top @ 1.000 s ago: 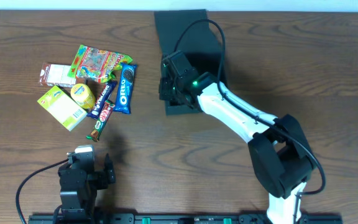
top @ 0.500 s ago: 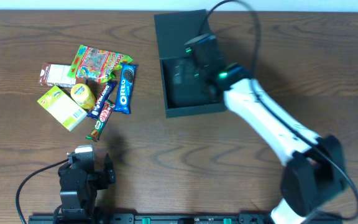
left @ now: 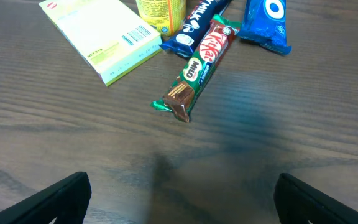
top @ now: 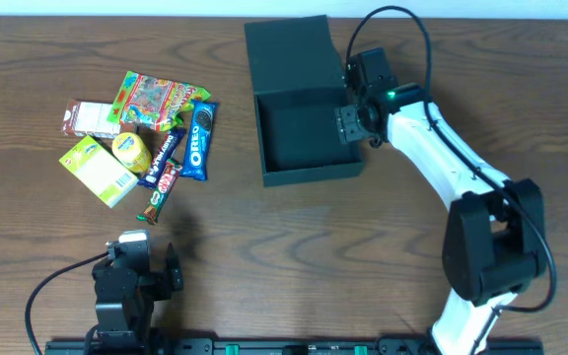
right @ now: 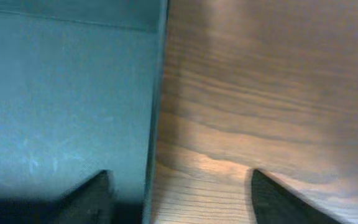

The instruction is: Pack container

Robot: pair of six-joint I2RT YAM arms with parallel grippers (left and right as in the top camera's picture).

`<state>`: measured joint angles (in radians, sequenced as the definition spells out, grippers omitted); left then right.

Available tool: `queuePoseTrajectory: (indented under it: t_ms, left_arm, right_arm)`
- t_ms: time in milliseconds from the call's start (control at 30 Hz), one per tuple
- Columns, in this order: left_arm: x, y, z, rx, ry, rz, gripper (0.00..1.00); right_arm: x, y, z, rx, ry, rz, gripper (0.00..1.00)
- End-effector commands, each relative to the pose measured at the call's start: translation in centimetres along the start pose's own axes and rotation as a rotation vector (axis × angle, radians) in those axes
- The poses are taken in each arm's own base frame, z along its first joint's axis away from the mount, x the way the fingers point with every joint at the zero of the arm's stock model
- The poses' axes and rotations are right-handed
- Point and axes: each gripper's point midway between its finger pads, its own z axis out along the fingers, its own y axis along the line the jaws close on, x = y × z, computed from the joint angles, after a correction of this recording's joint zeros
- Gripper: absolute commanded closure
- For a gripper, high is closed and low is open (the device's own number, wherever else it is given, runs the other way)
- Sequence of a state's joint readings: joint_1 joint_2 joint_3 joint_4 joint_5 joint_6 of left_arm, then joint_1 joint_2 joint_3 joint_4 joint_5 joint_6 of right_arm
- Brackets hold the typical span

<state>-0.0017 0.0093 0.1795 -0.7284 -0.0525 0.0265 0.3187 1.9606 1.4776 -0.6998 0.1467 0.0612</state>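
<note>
Now the right claw (top: 347, 122) sits astride the right-hand wall of the container (top: 304, 138) — a second ago it hung over the middle of the box, hiding the floor. Its fingers (right: 95, 191) are apart, one inside the wall, one over the table (right: 260, 93) outside; nothing is pinched between them. The box lies just left of the claw, open, floor bare, lid (top: 286, 54) laid back beyond it. Judgement: opening is done, packing not begun. The snack pile (top: 151, 128) lies well off to this claw's left, past the box. The left claw (left: 179, 196), spread wide and empty, hovers just short of a KitKat bar (left: 201, 62) at the pile's near edge — unmoved this last second, and likely the one to fetch first.
</note>
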Motion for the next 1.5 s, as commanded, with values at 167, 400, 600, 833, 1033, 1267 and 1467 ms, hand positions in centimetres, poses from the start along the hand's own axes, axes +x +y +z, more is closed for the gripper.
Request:
queuePoseTrajectory:
  t_ms: [167, 400, 600, 833, 1033, 1267, 1467]
  left_arm:
    - [1.0, 0.2, 0.3, -0.01, 0.029, 0.005, 0.05]
    - [1.0, 0.2, 0.3, -0.01, 0.029, 0.005, 0.05]
    - [1.0, 0.2, 0.3, -0.01, 0.029, 0.005, 0.05]
    - [1.0, 0.2, 0.3, -0.01, 0.029, 0.005, 0.05]
    - [1.0, 0.2, 0.3, -0.01, 0.029, 0.005, 0.05]
    - [1.0, 0.2, 0.3, -0.01, 0.029, 0.005, 0.05]
    - [1.0, 0.2, 0.3, -0.01, 0.029, 0.005, 0.05]
  right_arm:
    - [1.9, 0.5, 2.1, -0.02, 0.08, -0.037, 0.81]
    - [2.6, 0.5, 2.0, -0.012, 0.11, 0.088, 0.99]
    - [3.6, 1.1, 1.8, 0.0, 0.151, 0.223, 0.99]
    - [3.9, 2.1, 1.6, 0.0, 0.157, 0.262, 0.99]
    - [3.4, 2.0, 1.5, -0.007, 0.139, 0.224, 0.01]
    - [-4.2, -0.2, -5.9, -0.036, -0.132, 0.181, 0.01]
    - [-10.5, -2.3, -11.7, -0.033, -0.426, 0.118, 0.01]
